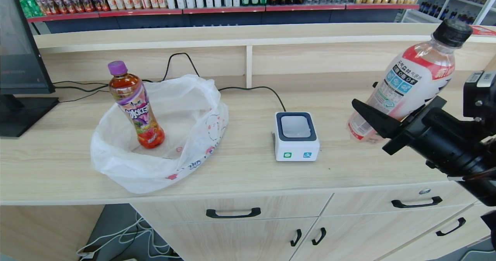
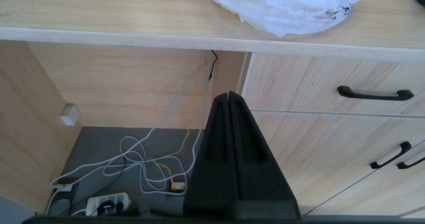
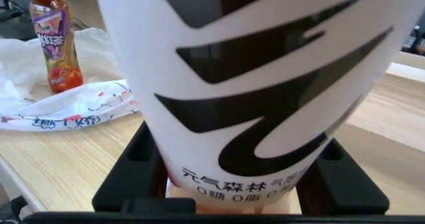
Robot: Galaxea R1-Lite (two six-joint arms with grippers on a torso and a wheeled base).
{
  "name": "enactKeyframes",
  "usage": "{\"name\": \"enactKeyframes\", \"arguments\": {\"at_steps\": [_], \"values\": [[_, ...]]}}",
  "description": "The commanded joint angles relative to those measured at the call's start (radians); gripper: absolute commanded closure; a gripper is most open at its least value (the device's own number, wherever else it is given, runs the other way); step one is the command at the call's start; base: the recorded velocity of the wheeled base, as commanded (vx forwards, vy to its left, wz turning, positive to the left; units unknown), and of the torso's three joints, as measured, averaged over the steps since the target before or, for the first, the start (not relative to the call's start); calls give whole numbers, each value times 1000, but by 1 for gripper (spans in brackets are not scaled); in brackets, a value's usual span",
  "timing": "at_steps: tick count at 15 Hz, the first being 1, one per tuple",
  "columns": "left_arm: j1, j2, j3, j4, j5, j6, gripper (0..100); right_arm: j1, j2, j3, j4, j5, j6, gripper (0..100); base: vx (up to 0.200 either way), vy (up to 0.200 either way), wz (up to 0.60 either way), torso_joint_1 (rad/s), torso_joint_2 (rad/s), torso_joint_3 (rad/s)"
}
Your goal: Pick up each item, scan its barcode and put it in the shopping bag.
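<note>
Our right pincer (image 1: pixel 366 96) is clamped around the lower body of a white drink bottle (image 1: pixel 410 78) with a black cap. It holds the bottle tilted, cap up and away from us, over the right part of the counter (image 1: pixel 348 164). The bottle's base appears to be clear of the surface, though the angle leaves that uncertain. A scanner (image 1: pixel 296 135) sits between this bottle and the white shopping bag (image 1: pixel 201 98). The bag lies open to the left, with a purple-capped red tea bottle (image 1: pixel 135 106) standing inside it. Our left pincer (image 2: pixel 229 98) hangs below counter level before the drawers (image 2: pixel 319 84), its fingers pressed together on nothing.
</note>
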Motion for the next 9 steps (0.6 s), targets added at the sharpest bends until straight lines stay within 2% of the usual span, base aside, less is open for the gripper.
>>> {"name": "enactKeyframes", "arguments": {"at_steps": [1,4,9], "values": [[0,0,0,0,0,0,100,1,-11,26,-1,-9,2,100,0,0,0,0,0,0],[0,0,0,0,0,0,100,0,-41,36,-1,-46,22,100,0,0,0,0,0,0],[0,0,0,0,0,0,100,0,-64,62,-1,-48,25,100,0,0,0,0,0,0]]}}
